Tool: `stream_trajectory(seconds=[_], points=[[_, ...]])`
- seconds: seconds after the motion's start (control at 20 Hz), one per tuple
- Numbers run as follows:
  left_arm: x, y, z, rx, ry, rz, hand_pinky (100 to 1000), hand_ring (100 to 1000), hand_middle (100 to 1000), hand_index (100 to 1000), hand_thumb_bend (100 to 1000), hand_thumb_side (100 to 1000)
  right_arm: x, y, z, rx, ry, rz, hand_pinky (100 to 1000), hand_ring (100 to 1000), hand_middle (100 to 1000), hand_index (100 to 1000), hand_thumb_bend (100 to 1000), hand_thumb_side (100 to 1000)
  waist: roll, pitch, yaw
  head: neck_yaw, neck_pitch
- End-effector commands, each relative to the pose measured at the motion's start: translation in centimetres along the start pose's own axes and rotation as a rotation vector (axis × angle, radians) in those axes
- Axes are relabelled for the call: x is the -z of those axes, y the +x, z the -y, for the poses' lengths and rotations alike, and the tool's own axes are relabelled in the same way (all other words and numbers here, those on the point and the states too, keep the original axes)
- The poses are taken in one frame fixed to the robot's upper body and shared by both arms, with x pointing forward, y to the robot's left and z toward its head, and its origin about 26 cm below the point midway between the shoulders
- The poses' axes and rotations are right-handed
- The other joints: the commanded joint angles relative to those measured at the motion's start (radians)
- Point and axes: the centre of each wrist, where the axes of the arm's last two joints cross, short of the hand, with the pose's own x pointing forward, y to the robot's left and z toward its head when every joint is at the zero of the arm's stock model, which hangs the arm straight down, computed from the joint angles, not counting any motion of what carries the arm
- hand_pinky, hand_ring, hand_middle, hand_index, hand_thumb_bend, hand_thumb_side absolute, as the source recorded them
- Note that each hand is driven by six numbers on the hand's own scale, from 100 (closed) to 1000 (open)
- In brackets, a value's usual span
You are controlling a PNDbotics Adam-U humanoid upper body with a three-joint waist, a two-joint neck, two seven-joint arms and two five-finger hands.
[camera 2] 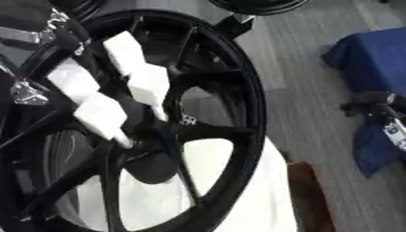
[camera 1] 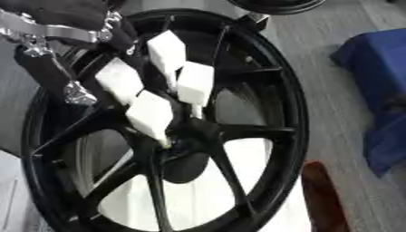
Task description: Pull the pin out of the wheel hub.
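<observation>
A black spoked wheel (camera 1: 262, 131) stands tilted and fills most of both views. Its hub (camera 1: 186, 154) sits at the centre, dark and round. My left hand (camera 1: 151, 113) comes in from the upper left, with white blocks near its fingers (camera 1: 194, 84). The fingers are on either side of the leftmost white block. The lowest block's pin touches the hub's upper edge, and I can make out short pins under the blocks. A dark, silver-jointed part that may be my right hand (camera 2: 377, 106) shows at the right edge over blue cloth.
A blue cloth-covered object (camera 1: 380, 81) lies on the grey floor to the right. A brown-red object (camera 1: 321, 195) lies by the wheel's lower right rim. A second black rim (camera 1: 277, 4) shows at the top edge. White material shows behind the spokes.
</observation>
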Motion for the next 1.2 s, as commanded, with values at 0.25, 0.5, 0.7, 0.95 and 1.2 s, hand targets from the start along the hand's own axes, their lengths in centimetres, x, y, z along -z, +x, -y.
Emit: stream_trajectory(seconds=[0.25,0.5,0.7,0.95,1.2], points=[[-3.5,0.9,-2.9,0.148,-0.005,0.039,723,584,336,440,169,160,0.1,0.7,0.4,-0.032,0.01,0.018,944,775,588,758,100,700,-0.005,-0.018,0.004,-0.001,-0.003],[-6.2,1.6,-4.4,0.144,0.113,-0.007,724,578,324,428,174,153,0.0,0.7,0.4,-0.037,0.008,0.016,944,775,588,758,100,697,-0.007,-0.021,0.012,-0.001,0.003],[-10.1,1.0,-4.1,0.08,0.254,-0.111,722,571,310,420,111,140,-0.1,0.7,0.5,-0.037,0.006,0.016,943,775,588,758,100,686,-0.009,-0.028,0.023,-0.006,0.018],[-16.5,-2.6,0.5,-0.188,0.506,-0.329,699,547,274,400,100,221,-0.1,0.8,0.7,-0.03,-0.005,0.02,944,775,588,758,100,676,-0.012,-0.037,0.04,-0.008,0.031],[-22.0,-5.2,7.2,-0.393,0.708,-0.595,686,535,257,394,100,290,-0.5,0.8,0.8,-0.021,-0.023,0.024,943,775,588,759,100,655,-0.026,-0.051,0.046,-0.014,0.038]])
